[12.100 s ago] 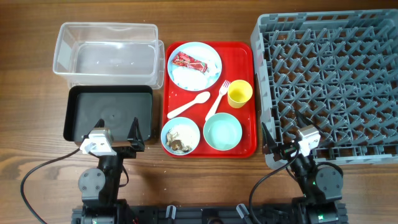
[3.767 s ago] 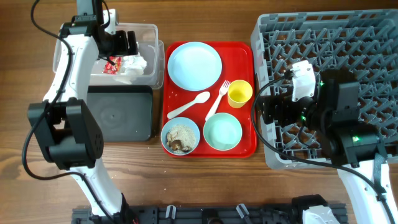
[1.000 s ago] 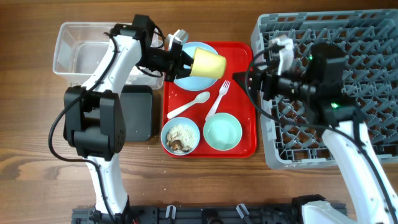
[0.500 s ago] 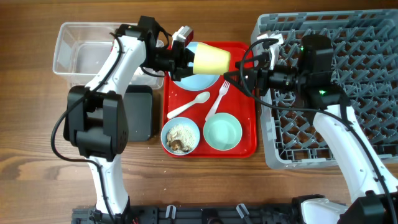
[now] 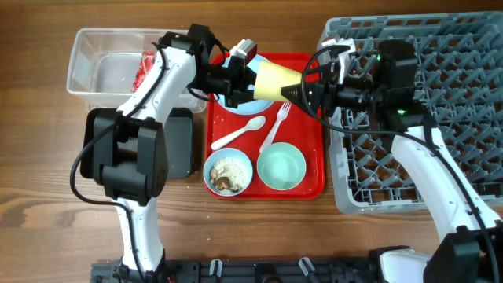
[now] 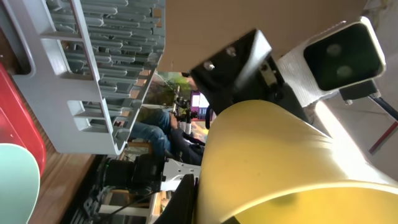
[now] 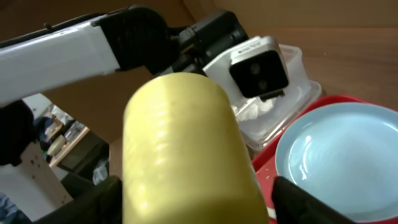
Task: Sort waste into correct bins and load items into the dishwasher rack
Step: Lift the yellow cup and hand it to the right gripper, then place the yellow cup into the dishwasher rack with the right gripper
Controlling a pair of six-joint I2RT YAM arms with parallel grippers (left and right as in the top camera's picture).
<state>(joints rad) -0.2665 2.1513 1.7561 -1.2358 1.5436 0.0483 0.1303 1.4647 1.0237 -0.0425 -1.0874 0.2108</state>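
Handover step: left hand (image 5: 251,72) grasping small yellow plastic cup (image 5: 278,79); right hand (image 5: 306,88) spread around it, unclenched. Next: right clamps, left lets go.

Yellow cup (image 6: 273,162) fills lower R, on its side, close to lens. Behind it, upper R: black bracket + white cam housing (image 6: 339,53). Grey rack (image 6: 112,74) upper L. Red tray edge (image 6: 25,124) and mint bowl (image 6: 15,180) far L.
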